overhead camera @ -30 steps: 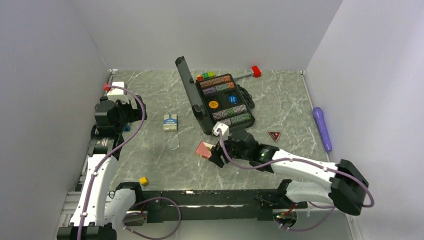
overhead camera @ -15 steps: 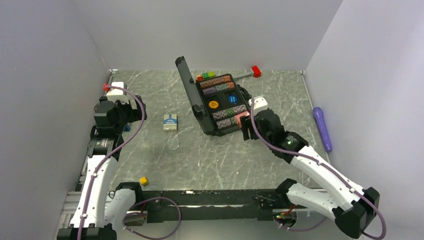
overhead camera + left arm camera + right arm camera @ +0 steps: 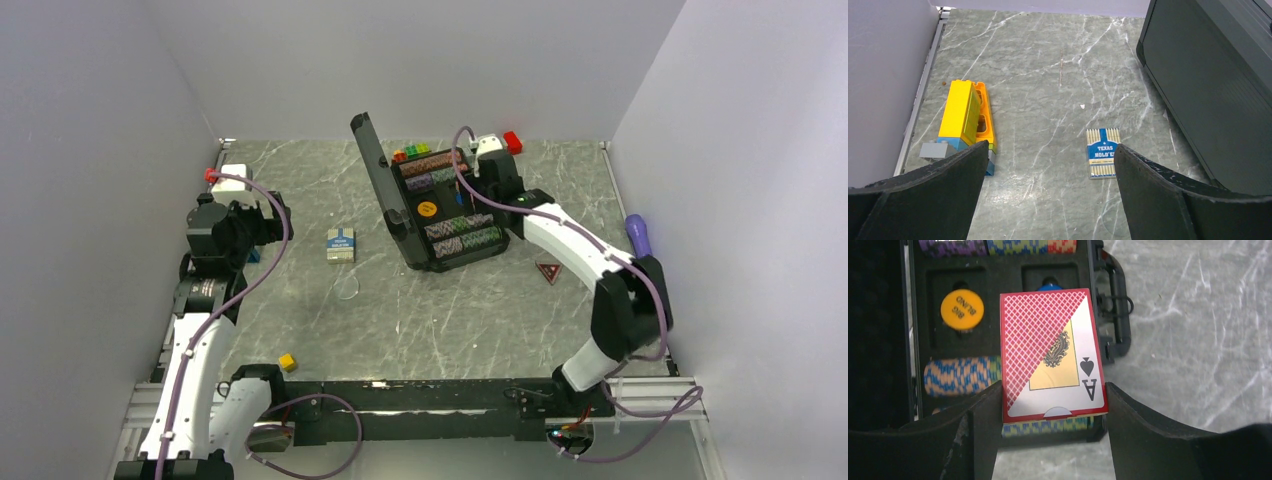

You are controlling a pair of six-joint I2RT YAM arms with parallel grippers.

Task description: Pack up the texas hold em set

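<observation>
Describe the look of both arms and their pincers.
The left arm and right arm have white link shells, black joints and a purple cable running along each. A white camera block sits at each wrist. The left pincer and right pincer have broad matte black fingers.

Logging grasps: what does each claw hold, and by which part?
Right claw grips the red deck by its long sides. Left claw holds nothing.

walls [image 3: 420, 60]: plain white | tabletop [image 3: 430, 320]: grey veined marble | light: even
</observation>
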